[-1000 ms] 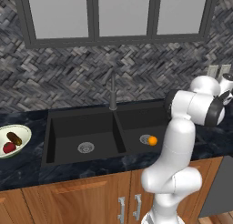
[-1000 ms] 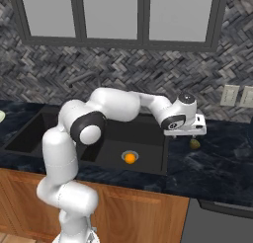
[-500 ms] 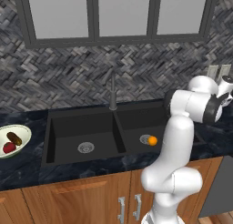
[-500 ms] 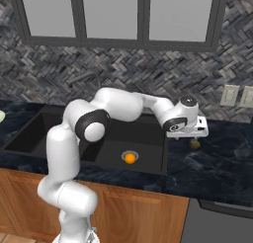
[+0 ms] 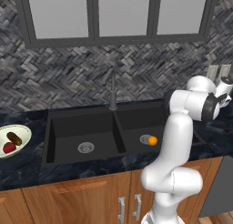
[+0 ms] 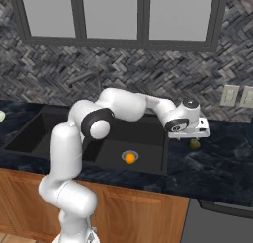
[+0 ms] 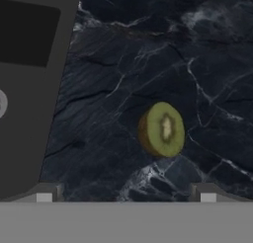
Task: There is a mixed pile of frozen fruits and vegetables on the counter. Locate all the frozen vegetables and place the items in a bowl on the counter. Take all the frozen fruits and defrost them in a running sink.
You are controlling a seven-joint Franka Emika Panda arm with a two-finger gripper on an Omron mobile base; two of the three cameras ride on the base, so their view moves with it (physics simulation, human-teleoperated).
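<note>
Dark blue-black marbled stone, veined with thin white lines, forms the counter (image 7: pixel 148 64), which sits on warm wooden cabinets (image 5: pixel 91 196) with slim metal handles. Set into it is a matte black double sink (image 5: pixel 86 132) with squared basins, a round metal drain in each, and a tall dark grey faucet (image 5: pixel 112 92) rising behind the divider. The wall behind is grey herringbone tile (image 5: pixel 68 82) under dark-framed frosted glass doors.

In the right basin a small, smooth, bright orange ball (image 5: pixel 153 140) rests just beside the drain. On the counter to the left of the sink stands a shallow, wide, pale greenish-white bowl (image 5: pixel 22 133) with a smooth rim; inside it lie a small red round item (image 5: pixel 8 148) and a dark brown oblong one (image 5: pixel 14 138), close together.

To the right of the sink, on bare stone, lies a halved kiwi (image 7: pixel 161 129): an oval slice with brownish skin, green flesh and a pale centre. The white arm reaches across the sink, and its gripper (image 6: pixel 189 134) hangs just above the kiwi. The claw's fingers (image 7: pixel 44 192) are spread fully wide, one on each side of the fruit, and grasp nothing.
</note>
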